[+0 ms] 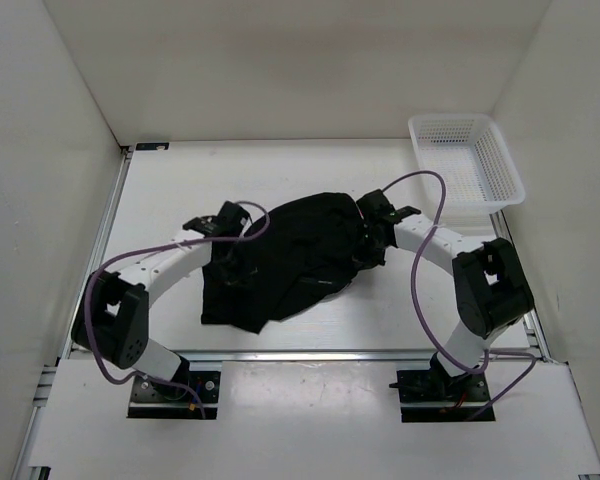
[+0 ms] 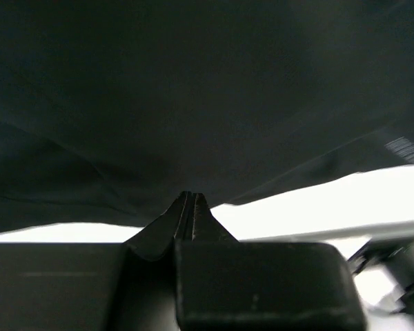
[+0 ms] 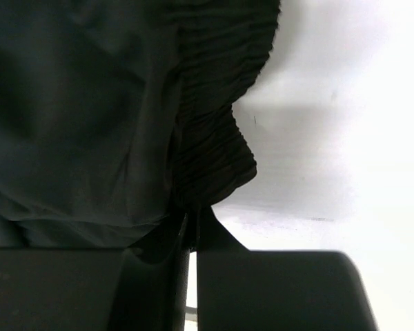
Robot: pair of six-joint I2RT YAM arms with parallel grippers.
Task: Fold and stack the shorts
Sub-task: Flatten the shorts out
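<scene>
The black shorts (image 1: 290, 255) lie crumpled and partly lifted in the middle of the white table, held between both arms. My left gripper (image 1: 230, 262) is at their left edge; in the left wrist view its jaws stand shut (image 2: 191, 196) on the cloth (image 2: 193, 96), which hangs above the table. My right gripper (image 1: 365, 248) is at their right edge; in the right wrist view it is shut (image 3: 192, 210) on the gathered elastic waistband (image 3: 214, 124). The fingertips are partly buried in the cloth.
A white plastic mesh basket (image 1: 467, 160) stands at the back right corner. White walls enclose the table (image 1: 180, 190) on three sides. Purple cables loop from both arms (image 1: 130, 270) (image 1: 430, 200).
</scene>
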